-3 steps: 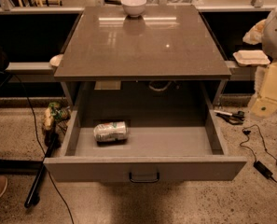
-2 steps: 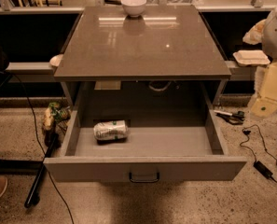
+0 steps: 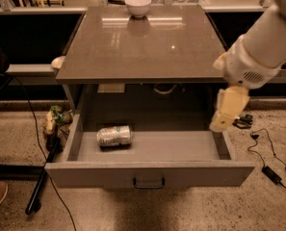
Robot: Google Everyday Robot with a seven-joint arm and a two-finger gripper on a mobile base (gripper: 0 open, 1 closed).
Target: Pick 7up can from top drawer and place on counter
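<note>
The 7up can (image 3: 114,135) lies on its side on the floor of the open top drawer (image 3: 147,173). It sits below and forward of the table's (image 3: 142,47) near edge, toward the near-left corner, close to the drawer's left wall but apart from it. Its long axis runs roughly left to right, so it could roll toward the front or back of the drawer if nudged. It looks like thin aluminium, smooth and somewhat slippery. It is probably light, though the view does not show whether it is full or empty. If empty, the wall would dent under a hard squeeze, so moderate pressure seems wise. The best hold is likely across the middle of the barrel from above, closing front to back over the round sides rather than on the rimmed ends. That would stop the can rolling away, and the free floor around it leaves room to come down. The end effector (image 3: 222,121) hangs off the table's near-right corner, above the drawer's right wall and well apart from the can. It is spread wide open, and it carries nothing visible. A white bowl (image 3: 138,5) stands at the middle of the table's far edge. That leaves the broad glossy middle free, where the can would probably sit steadiest upright.
</note>
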